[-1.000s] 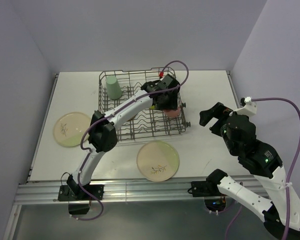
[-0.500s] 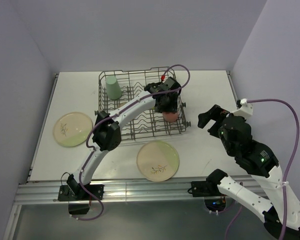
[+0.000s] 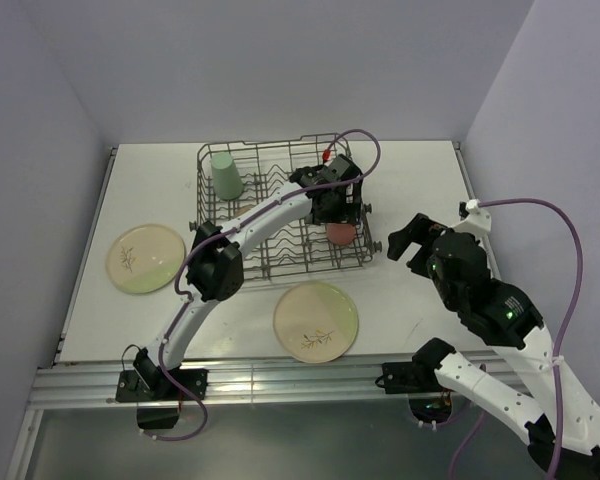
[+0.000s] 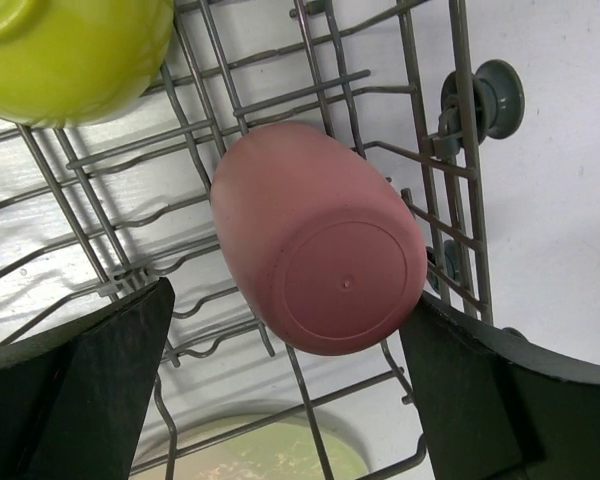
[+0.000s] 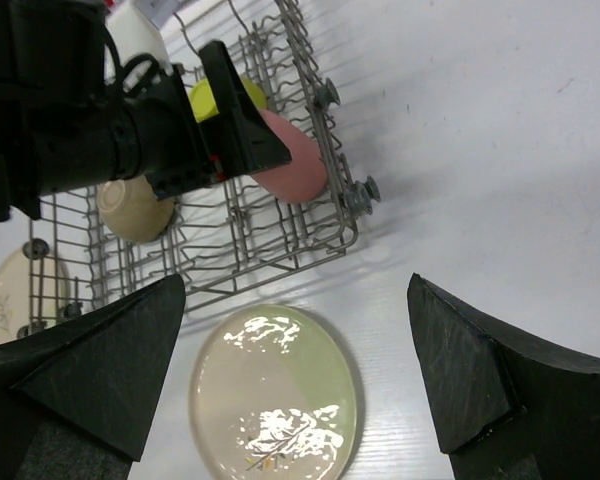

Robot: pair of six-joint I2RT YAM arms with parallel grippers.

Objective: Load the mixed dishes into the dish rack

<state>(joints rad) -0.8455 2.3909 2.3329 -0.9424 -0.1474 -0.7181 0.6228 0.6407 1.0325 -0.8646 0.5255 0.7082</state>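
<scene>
Left wrist view alone shows the left hand released, pink cup lying in the rack

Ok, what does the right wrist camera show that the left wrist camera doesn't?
Only the right wrist view: the left gripper seen from outside over the dish rack, the whole near plate, and a second plate beyond the rack. Only the left wrist view: the round flat base of the coral-pink cup face-on, lying between open jaws. Both: that cup, the lime-green bowl and the rack wires.
</scene>
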